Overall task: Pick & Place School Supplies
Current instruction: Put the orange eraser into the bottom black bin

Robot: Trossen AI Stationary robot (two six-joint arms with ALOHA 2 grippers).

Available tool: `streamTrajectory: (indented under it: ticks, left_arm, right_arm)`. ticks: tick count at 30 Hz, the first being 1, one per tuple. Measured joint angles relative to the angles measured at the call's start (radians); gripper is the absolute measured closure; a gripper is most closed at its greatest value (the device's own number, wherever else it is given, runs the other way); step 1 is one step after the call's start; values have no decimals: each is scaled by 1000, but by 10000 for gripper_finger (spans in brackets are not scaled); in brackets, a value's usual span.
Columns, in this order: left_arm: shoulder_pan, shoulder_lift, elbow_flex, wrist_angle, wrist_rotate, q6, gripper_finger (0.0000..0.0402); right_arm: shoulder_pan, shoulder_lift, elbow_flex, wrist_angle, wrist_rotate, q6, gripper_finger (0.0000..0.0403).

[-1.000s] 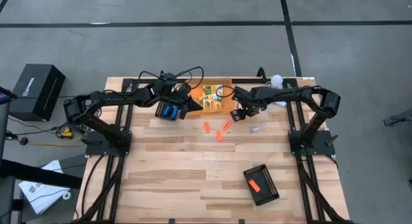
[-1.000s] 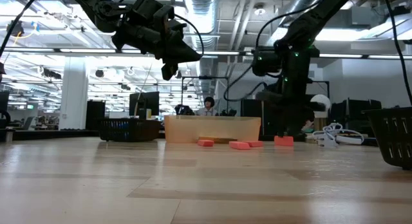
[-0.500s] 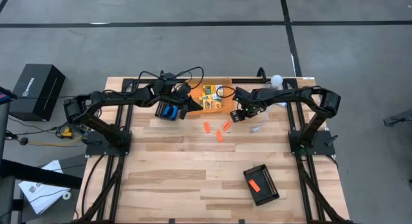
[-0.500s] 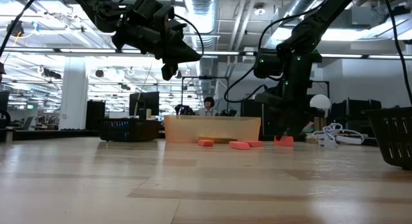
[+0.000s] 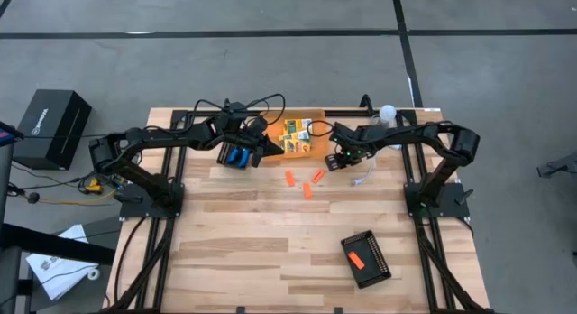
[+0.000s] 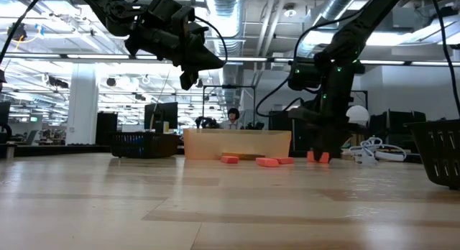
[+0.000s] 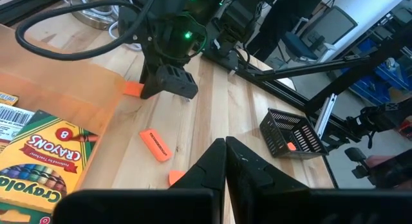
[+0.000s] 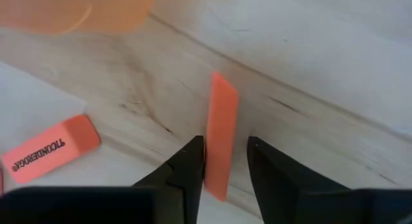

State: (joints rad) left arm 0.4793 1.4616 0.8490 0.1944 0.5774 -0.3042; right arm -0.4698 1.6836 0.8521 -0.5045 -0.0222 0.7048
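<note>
While one orange eraser (image 5: 355, 260) already lies in the black ridged tray (image 5: 367, 258) at about five o'clock on the wooden table (image 5: 270, 251), most of the job looks undone. Three more erasers (image 5: 307, 191) lie loose near the table's middle, just toward six o'clock from the orange mat (image 5: 302, 150), and a fourth is under the right gripper (image 8: 223, 161). That gripper is down at the table surface, at roughly two o'clock from the table's centre, its fingers (image 8: 188, 165) straddling an upright orange eraser (image 8: 222, 141) with a thin gap visible on either side, so the jaws are closing in but I cannot tell whether they grip it yet. Another eraser (image 8: 50, 149), printed with black lettering, lies flat just beside it.

The left gripper (image 7: 225, 161) hangs above the mat's nine o'clock edge, jaws clenched with nothing seen between them. A crayon box (image 7: 40, 161) sits on the mat below it, and the blue-handled pliers (image 5: 238, 157) lie just beside the mat at nine o'clock.

By my reading, one item is delivered; the remaining erasers, the crayon boxes and the pliers are yet to be moved, and the step in hand is securing the second eraser.
</note>
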Motion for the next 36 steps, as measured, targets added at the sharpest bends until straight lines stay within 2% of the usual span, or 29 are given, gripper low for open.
streamTrajectory:
  ticks: [3,8,15,17,24,29,36]
  left_arm:
    - [0,0,0,0,0,0,400]
    - [0,0,0,0,0,0,400]
    - [0,0,0,0,0,0,400]
    - [0,0,0,0,0,0,400]
    - [0,0,0,0,0,7,400]
    - [0,0,0,1,0,8,400]
    - [0,0,0,1,-4,8,400]
  right_arm:
    - [0,1,-4,2,-5,-18,306]
    - [-12,3,-7,17,-30,-54,381]
    - [-19,-16,-10,41,-60,-58,380]
    - [-17,-34,-12,98,-90,-58,380]
    - [-43,-194,-1,240,-133,-27,380]
    - [-9,-334,24,163,-201,-31,380]
    - [154,-491,25,-70,-202,53,380]
